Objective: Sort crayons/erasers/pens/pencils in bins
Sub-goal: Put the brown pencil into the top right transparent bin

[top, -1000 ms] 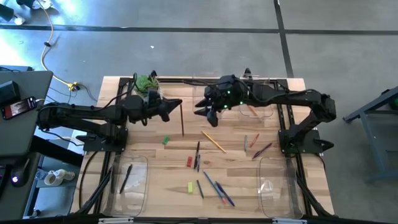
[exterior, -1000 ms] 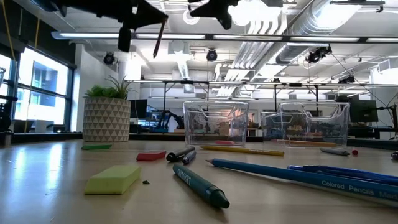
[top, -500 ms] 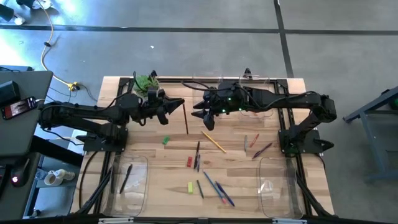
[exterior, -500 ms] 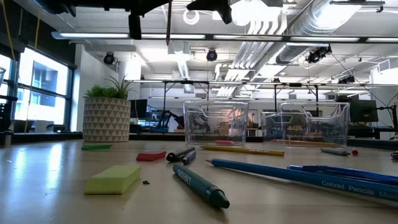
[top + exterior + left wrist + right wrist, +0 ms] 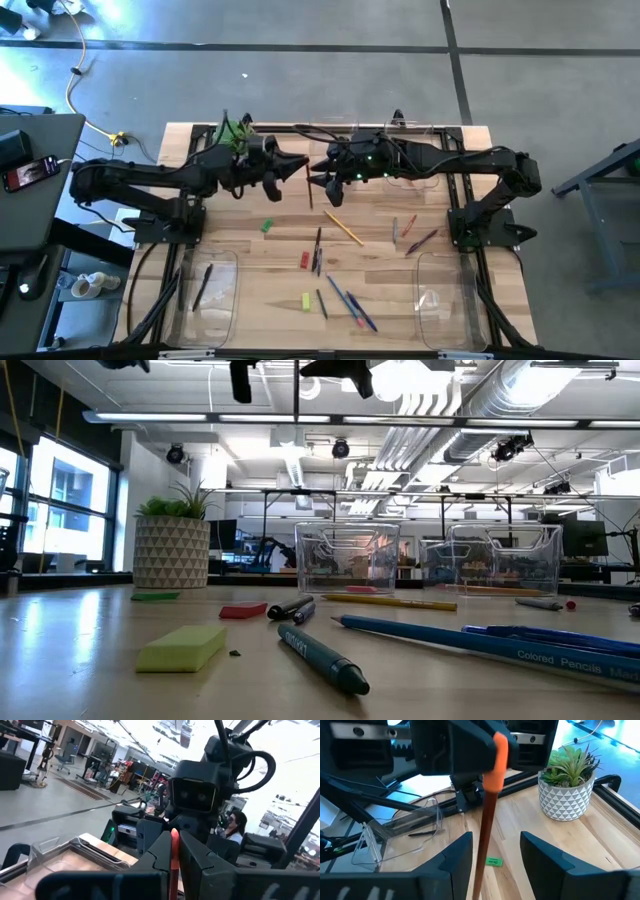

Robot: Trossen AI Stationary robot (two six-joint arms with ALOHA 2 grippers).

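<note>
Left gripper (image 5: 296, 170) is clamped on a dark pencil (image 5: 308, 188) with an orange end, held upright above the table's far middle; right gripper (image 5: 322, 172) faces it just beside, fingers spread and empty, the stick between them in its wrist view; judged a handover in progress. Sorting is barely begun: near-left bin (image 5: 205, 290) holds one dark stick; far bins (image 5: 425, 180) hold few items; near-right bin (image 5: 445, 295) looks empty. Remaining on the table (image 5: 250, 250): erasers (image 5: 305, 260), a yellow pencil (image 5: 343, 227), several pens (image 5: 350, 305).
</note>
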